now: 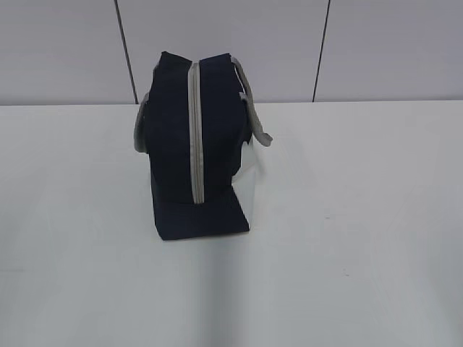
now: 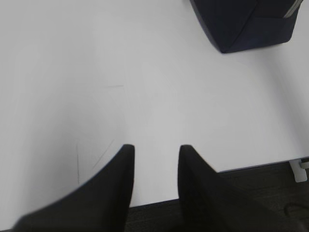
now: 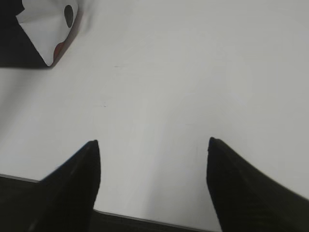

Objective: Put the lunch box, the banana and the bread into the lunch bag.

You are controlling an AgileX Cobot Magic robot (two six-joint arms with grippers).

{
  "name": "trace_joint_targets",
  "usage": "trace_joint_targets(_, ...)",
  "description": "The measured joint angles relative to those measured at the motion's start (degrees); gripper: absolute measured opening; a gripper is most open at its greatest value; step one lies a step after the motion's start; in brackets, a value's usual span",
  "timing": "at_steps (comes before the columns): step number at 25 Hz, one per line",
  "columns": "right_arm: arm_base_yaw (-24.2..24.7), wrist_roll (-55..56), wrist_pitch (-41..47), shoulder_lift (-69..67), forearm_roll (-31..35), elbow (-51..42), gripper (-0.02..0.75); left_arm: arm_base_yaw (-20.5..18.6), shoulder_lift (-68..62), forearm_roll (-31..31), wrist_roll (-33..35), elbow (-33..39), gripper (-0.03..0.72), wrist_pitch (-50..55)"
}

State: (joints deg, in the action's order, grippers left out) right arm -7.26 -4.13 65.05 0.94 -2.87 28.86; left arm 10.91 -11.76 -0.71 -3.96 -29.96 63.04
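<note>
White tabletop (image 1: 362,253) w/ a pale panelled wall behind; only one task item is in sight. We see the lunch bag (image 1: 195,152) standing near the middle-back of the tabletop, slightly left of centre in the exterior view. Its grey zipper (image 1: 194,130) looks closed along the whole strip we can see. No lunch box, banana or bread in any view, so we can't say where they are or whether they're already inside.

Our left gripper (image 2: 155,150) hangs over bare tabletop near the front edge, jaws partly apart, nothing between them; the bag's navy corner sits well apart at top right of that view. Our right gripper (image 3: 152,145) is spread wide, also empty, w/ the bag's white side panel (image 3: 48,29) at top left, well apart.

Step in hand, as we judge it: approach the bag and get it open. To do it well, we'd steady the bag w/ one gripper while the other finds the zipper pull, which isn't visible here, then draw along the zipper line, not across it, so the bag doesn't tip.

Bag's long axis runs front-to-back, roughly toward the exterior camera; a narrow navy end faces us, zipper on top, handles (image 1: 253,116) drooping to either side.
</note>
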Motion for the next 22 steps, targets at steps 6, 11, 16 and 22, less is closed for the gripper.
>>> trace_joint_targets(6,0.0,0.0,0.0,0.0,0.0,0.0,0.509,0.0,0.0,0.0,0.0,0.0,0.236,0.0)
trace_joint_targets(11,1.0,0.0,0.0,0.1,0.0,0.0,0.509,-2.7,0.4,0.0,0.0,0.0,0.236,0.0)
trace_joint_targets(16,6.1,0.0,0.0,0.1,0.0,0.0,0.509,-9.1,3.9,0.0,0.0,0.0,0.236,0.0)
trace_joint_targets(22,12.0,0.0,0.0,0.1,0.0,0.0,0.509,-11.8,10.4,0.0,0.0,0.0,0.235,0.2)
